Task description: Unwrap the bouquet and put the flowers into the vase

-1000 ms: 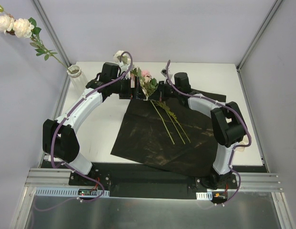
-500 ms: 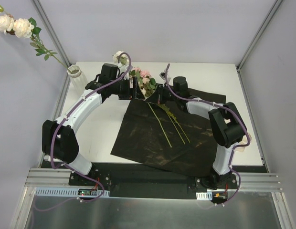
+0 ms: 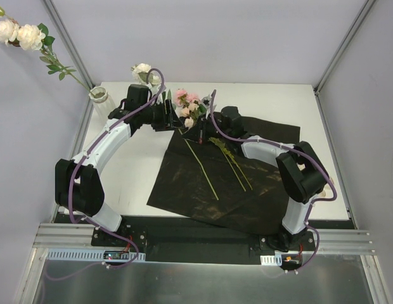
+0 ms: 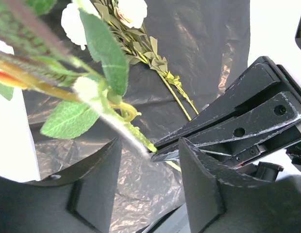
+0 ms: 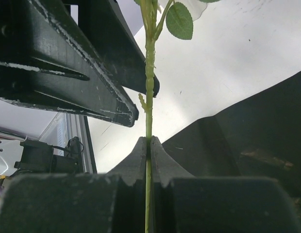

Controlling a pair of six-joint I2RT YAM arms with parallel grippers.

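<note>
White table (image 3: 310, 101) carries the black paper (image 3: 196, 183), spread open already, so the unwrapping looks done. Two white flowers (image 3: 19, 33) stand in the vase (image 3: 98, 95) at the far left corner. The right claw (image 5: 149, 145) is clamped on one stem (image 5: 149, 92) over the paper's far edge; the left claw (image 4: 149, 145) stands half wide around this stem, not gripping. Loose stems (image 3: 231, 166) on the paper wait for their turn.

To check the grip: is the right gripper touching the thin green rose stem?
Touching. The right wrist view shows the right gripper shut on the thin green rose stem.
</note>
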